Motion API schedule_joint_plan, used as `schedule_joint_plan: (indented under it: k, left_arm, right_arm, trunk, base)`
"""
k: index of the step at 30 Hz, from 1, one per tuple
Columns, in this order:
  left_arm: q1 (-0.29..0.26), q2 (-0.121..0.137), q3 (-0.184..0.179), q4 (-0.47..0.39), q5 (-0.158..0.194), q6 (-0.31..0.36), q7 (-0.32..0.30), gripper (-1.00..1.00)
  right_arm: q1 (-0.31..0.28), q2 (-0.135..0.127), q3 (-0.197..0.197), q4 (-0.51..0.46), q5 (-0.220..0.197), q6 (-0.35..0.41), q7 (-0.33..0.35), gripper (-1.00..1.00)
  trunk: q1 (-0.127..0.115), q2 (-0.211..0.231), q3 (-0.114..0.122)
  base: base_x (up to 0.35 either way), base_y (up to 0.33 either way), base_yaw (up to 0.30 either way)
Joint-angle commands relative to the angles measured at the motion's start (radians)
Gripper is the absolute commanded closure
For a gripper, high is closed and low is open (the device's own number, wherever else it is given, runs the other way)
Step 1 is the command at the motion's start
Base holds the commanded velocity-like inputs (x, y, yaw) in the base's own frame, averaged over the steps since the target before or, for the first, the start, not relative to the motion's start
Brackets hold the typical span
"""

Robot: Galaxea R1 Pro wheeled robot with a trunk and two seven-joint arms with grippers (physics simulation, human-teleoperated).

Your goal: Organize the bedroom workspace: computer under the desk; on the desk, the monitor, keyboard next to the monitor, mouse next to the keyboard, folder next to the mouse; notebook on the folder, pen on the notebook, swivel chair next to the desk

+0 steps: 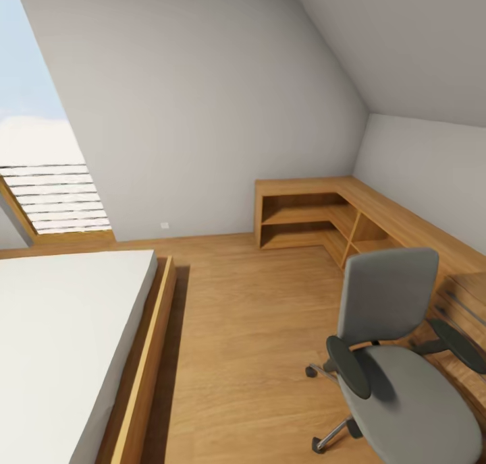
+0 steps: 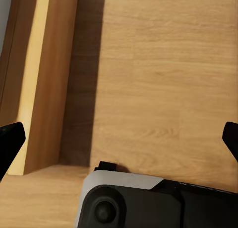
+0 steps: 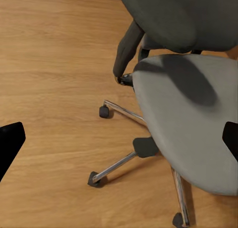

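Right claw [image 3: 119, 138] gapes wide and empty over the swivel chair [image 3: 193, 118], fingertips at the frame edges; left claw [image 2: 119, 138] equally wide, holding nothing, over wood floor [image 2: 158, 79] beside the bed frame [image 2: 44, 79]. Chair sits near right, seat bare, by the low wooden shelving [image 1: 324, 214]; likely positioned for approach, judging by carry-ready arms.

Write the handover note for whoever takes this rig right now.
Left pincer: open, empty, over bare wood floor beside the bed frame.
Right pincer: open, empty, above the swivel chair.
The chair seat is bare; no folder lies on it. The chair stands by the light wooden shelving.
Nothing here confirms any step as done.
Left: find the desk and the other items, arrange them, bring the chair beside the desk.
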Motion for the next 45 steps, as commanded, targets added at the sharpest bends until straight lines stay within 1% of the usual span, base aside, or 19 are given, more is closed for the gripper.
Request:
schedule_joint_plan:
  k: [1,5,17,45]
  left_arm:
    - [-0.001,0.001,-0.009,-0.001,0.003,-0.003,0.008,-1.00]
    - [-0.001,0.001,-0.009,-0.001,0.002,-0.003,0.008,-1.00]
    - [-0.001,0.001,-0.008,-0.001,0.002,-0.003,0.008,-1.00]
    - [-0.001,0.001,-0.009,-0.001,0.002,-0.003,0.008,-1.00]
  right_arm:
    - [-0.001,0.001,0.009,0.000,-0.005,-0.002,-0.006,-1.00]
    - [-0.001,0.002,0.009,0.000,-0.006,-0.002,-0.006,-1.00]
    - [-0.001,0.000,0.007,0.000,-0.007,-0.002,-0.006,-1.00]
    - [-0.001,-0.001,0.008,0.000,-0.007,-0.002,-0.006,-1.00]
  trunk:
    - [0.001,-0.002,-0.002]
    - [0.001,-0.002,-0.002]
    - [0.001,-0.002,-0.002]
    - [0.001,-0.002,-0.002]
  base:
    - [0.252,-0.001,0.017]
    - [0.148,-0.001,0.110]
    - [0.067,0.000,0.200]
    - [0.315,0.000,0.010]
